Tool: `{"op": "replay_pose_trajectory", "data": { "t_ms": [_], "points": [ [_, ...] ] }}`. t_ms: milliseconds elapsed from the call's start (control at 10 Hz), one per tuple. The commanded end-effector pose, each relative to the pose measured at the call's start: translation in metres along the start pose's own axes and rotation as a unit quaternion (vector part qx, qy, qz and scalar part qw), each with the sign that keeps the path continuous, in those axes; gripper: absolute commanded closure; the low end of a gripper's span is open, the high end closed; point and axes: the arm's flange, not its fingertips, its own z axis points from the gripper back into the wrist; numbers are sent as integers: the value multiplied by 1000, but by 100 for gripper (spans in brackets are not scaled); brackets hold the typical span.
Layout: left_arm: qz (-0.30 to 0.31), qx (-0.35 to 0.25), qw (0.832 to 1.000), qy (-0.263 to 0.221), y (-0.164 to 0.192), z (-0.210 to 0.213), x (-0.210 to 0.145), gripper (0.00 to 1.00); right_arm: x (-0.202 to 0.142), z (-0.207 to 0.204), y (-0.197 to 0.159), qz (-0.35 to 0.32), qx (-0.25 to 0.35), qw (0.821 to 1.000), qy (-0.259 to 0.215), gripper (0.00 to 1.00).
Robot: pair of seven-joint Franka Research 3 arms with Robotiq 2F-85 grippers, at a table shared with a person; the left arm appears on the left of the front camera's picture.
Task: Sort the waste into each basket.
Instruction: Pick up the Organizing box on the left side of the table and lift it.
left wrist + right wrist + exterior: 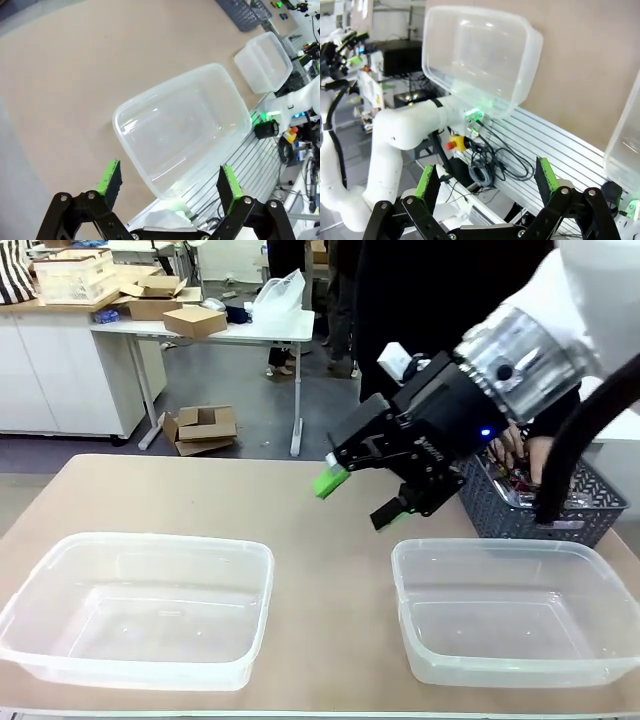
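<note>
Two clear baskets stand at the table's near edge, the left basket [150,541] and the right basket [500,546], both empty. My right gripper [364,497] hangs open above the table, just behind the right basket, holding nothing. Its green pads [428,182] stand wide apart in the right wrist view, with one basket [470,55] beyond them. My left gripper [170,186] is open too, hovering off to the side of the left basket [170,86], and the other basket [264,62] lies farther off. Some waste [517,480] shows dimly inside a grey lattice basket, too hidden to identify.
The dark grey lattice basket [545,512] stands at the far right, with a person's hand [518,448] reaching into it. My right arm's black cable [560,455] crosses in front of it. Bare tabletop [200,495] stretches behind the left basket.
</note>
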Motion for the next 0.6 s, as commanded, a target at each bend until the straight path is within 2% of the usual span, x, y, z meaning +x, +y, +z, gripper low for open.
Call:
{"op": "replay_pose_trajectory", "data": {
  "t_ms": [0, 100, 200, 400, 500],
  "points": [
    [4, 6, 1000, 0, -2, 2, 0, 0, -5, -1, 0, -11, -4, 1000, -5, 0],
    [0, 0, 1000, 0, 0, 0, 0, 0, 0, 0, 0, 0, 0, 1000, 0, 0],
    [18, 55, 998, 31, -1, -13, 9, 0, 10, -13, 8, -15, 9, 1000, 26, 0],
    [65, 125, 986, 87, -5, -52, 1, 0, 25, -50, 23, -65, -37, 996, 45, 0],
    [75, 126, 980, 137, -8, -78, -10, 0, 33, -78, 28, -82, -77, 992, 63, 0]
  ]
}}
